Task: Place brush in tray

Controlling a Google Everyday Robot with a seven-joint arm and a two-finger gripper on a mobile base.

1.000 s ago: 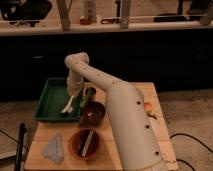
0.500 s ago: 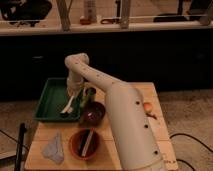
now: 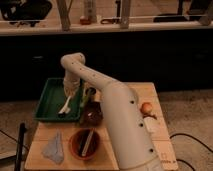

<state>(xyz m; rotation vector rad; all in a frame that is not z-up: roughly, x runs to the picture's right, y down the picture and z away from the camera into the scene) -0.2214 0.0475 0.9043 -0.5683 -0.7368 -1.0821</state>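
looking at the left middle of the frame, you see the gripper (image 3: 71,88) hanging over the right part of the green tray (image 3: 47,102). the brush (image 3: 66,104) is right below it, with its white handle slanting down to the left inside the tray. the top of the handle is up at the gripper. i cannot tell if the gripper is clamped on the brush or has let go.

the brush looks light and thin. i think the handle is stiff plastic and a bit smooth, so it could slip or spin if you pinch it loosely. the best place to hold it is the handle, near the top or the middle, not the little dark head at the low end. it will not break easily. the tray has a flat floor and a raised edge, so the brush should lie still there.

now look around. just right of the tray there is a dark maroon bowl (image 3: 92,115) with something tall (image 3: 88,96) standing by it, close to the arm. lower down is an orange bowl (image 3: 85,144) with a blocky scrubber (image 3: 87,142) in it. a gray cloth (image 3: 54,149) lies at the lower left. a small round orange thing (image 3: 146,107) sits at the right of the table (image 3: 157,150).

nothing sits between the brush and the tray floor. mind the tall thing and the maroon bowl when you lift the arm away, since they are very near it.
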